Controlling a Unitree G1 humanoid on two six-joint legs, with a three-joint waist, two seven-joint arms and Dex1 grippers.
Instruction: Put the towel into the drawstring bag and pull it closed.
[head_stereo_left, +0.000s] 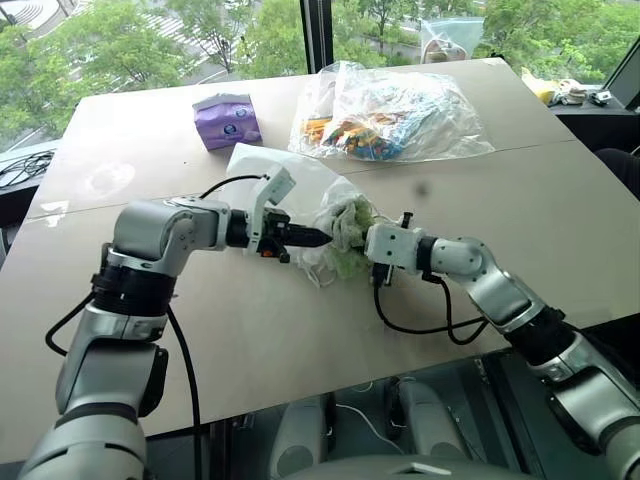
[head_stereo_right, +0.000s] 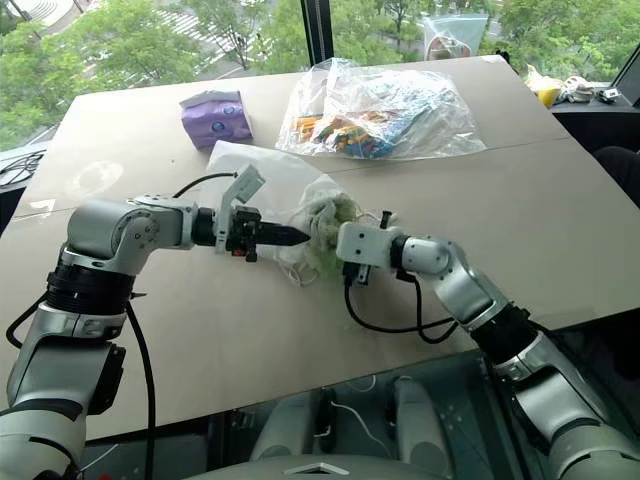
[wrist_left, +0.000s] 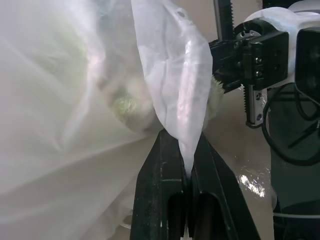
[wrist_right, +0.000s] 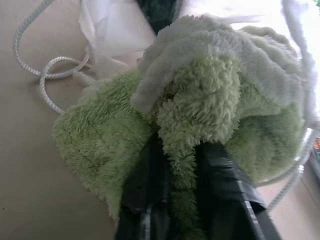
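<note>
Left eye view: the left gripper (head_stereo_left: 318, 237) reaches in from the robot's left over the tan counter (head_stereo_left: 150, 330), its black fingers pressed together on a fold of the drawstring bag (head_stereo_left: 300, 185), which lies crumpled near the middle of the counter. The right gripper (head_stereo_left: 358, 243) comes in from the other side and meets the bag's mouth, where the light green towel (head_stereo_left: 347, 222) bulges, partly in the bag and partly out. Behind the bag sits a clear plastic bag of colourful sticks (head_stereo_left: 390, 115), and to its left a small purple packet (head_stereo_left: 228, 120); a black cable (head_stereo_left: 420, 325) loops on the counter under the right arm. Right eye view: the same layout, the two grippers tip to tip at the bag's opening and the towel wedged between them. Left wrist view: the left gripper's two black fingers (wrist_left: 160, 195) are closed tight on a pinch of the thin translucent white fabric, which rises as a narrow fold from between them; a patch of green towel shows dimly through the fabric, and the right gripper's black and white body stands just beyond the fold. Right wrist view: the right gripper's fingers (wrist_right: 227, 187) are closing on a ridge of the fluffy green towel, which fills the space ahead of them; the bag's thin fabric lies over the towel's upper part, and the white drawstring cord (wrist_right: 47, 72) loops on the counter beside it.
</note>
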